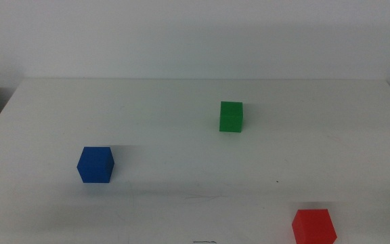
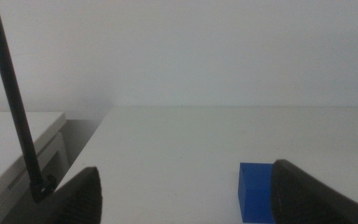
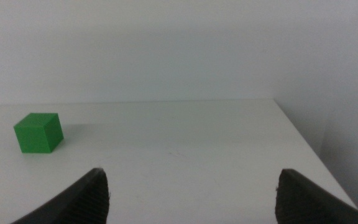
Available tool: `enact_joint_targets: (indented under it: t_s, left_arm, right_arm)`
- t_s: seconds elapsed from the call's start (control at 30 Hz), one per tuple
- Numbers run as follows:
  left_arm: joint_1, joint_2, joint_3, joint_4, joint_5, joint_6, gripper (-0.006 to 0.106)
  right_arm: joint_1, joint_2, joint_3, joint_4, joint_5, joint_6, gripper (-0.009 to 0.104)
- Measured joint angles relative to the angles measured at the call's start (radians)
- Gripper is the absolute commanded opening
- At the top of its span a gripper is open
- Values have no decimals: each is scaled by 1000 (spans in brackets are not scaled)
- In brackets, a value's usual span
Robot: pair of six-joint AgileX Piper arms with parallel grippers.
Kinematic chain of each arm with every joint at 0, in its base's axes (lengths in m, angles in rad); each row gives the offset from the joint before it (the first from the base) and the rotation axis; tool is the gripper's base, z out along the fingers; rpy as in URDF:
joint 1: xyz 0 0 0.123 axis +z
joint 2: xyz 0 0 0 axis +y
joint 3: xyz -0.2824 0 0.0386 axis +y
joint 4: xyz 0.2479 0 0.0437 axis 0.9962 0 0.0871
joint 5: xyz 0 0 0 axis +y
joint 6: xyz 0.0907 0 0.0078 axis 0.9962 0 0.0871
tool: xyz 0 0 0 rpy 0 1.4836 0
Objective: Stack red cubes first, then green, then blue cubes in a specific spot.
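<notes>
Sitting well apart on the white desk, you are seeing three cubes: one red cube near the front right, one green cube farther back, one blue cube at left. The left gripper and right gripper are both waiting, jaws spread wide, holding nothing.

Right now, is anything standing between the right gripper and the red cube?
Nothing visible does. The red cube sits alone near the table's front right, apart from the green cube and blue cube. The right gripper is open, with only bare table nearby.
</notes>
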Motion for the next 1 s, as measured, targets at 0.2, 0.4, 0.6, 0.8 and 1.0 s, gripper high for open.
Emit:
enact_joint_targets:
  t_s: [0.2,0.4,0.6,0.8,1.0]
  left_arm:
    - [0,0,0,0,0,0,91]
    - [0,0,0,0,0,0,91]
    - [0,0,0,0,0,0,91]
    - [0,0,0,0,0,0,91]
    - [0,0,0,0,0,0,91]
  right_arm:
    - [0,0,0,-3,0,19,94]
    - [0,0,0,-26,1,23,94]
    - [0,0,0,-50,1,23,94]
    - [0,1,-24,-51,59,27,94]
    - [0,216,-227,26,214,27,94]
